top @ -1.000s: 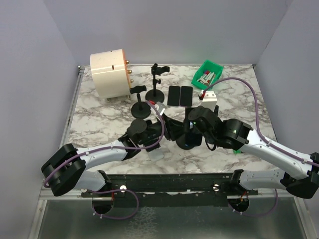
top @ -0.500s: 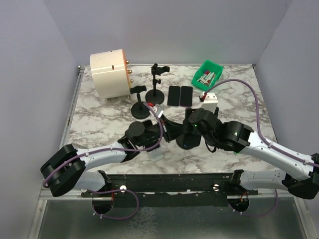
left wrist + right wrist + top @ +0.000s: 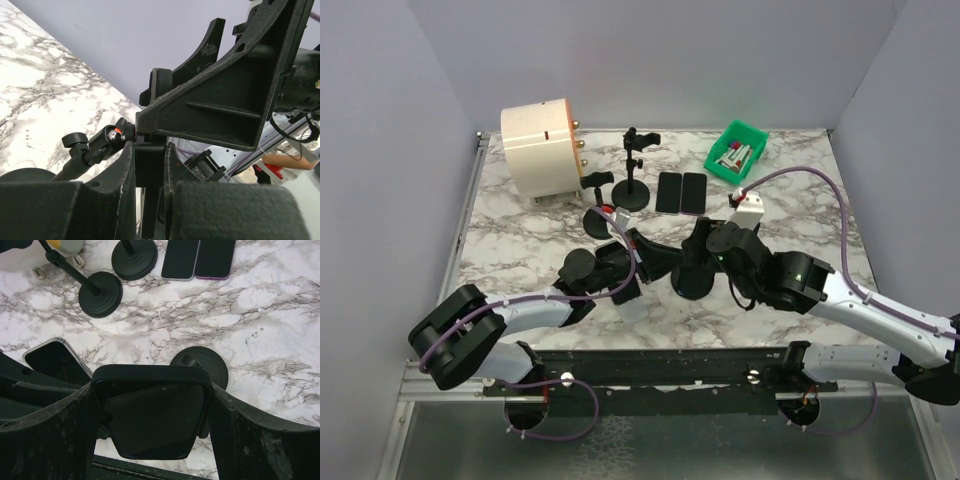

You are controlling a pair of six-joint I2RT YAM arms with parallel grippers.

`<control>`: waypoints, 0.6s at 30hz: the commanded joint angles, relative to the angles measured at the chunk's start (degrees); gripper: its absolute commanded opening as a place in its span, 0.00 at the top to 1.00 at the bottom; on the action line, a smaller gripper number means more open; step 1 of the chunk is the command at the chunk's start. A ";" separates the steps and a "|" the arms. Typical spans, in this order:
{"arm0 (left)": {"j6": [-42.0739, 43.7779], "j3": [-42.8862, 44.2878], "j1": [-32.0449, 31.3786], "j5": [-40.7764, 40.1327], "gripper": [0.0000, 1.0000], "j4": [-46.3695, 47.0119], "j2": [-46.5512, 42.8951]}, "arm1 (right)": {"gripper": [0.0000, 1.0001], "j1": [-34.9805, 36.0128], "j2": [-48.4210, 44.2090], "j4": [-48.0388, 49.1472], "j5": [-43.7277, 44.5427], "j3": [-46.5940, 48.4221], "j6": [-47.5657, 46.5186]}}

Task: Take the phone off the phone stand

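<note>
Peering through the right wrist, hidden: the phone fades into shadow at its lower edge. I cannot tell where its dark case ends and the cradle of the phone stand begins. A second phone with a pale rim is cut off by a dark arm part at the left.
Right wrist, claw: the right gripper has one finger against each side of the phone and is clamped on it with the jaws set wide.
Right wrist, phone: it is held above the stand's round base, which sits on the marble table.
Left wrist, hidden: the right gripper's ribbed finger fills the upper right and I cannot find the phone. My own fingers block the bottom of the view.
Left wrist, claw: the left gripper is pinched together on a thin black slab of the phone stand, just beside a ball joint with an orange ring.
Top, hidden: both claws merge into one black knot at mid-table, so I cannot separate phone, cradle and fingers.
Top, pose: the left arm lies low, stretched from the near left toward centre. The right arm sweeps in from the near right with its wrist turned left. The two meet over the stand's base.
Top, surroundings: a pair of phones lies flat beyond the knot, with two spare stands beside them. A green bin and a cream drum sit at the far edge.
</note>
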 commanded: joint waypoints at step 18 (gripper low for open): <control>-8.24 -4.23 5.58 -3.17 1.00 4.01 5.00 | 1.00 -1.01 -7.32 -6.77 2.21 -4.54 0.28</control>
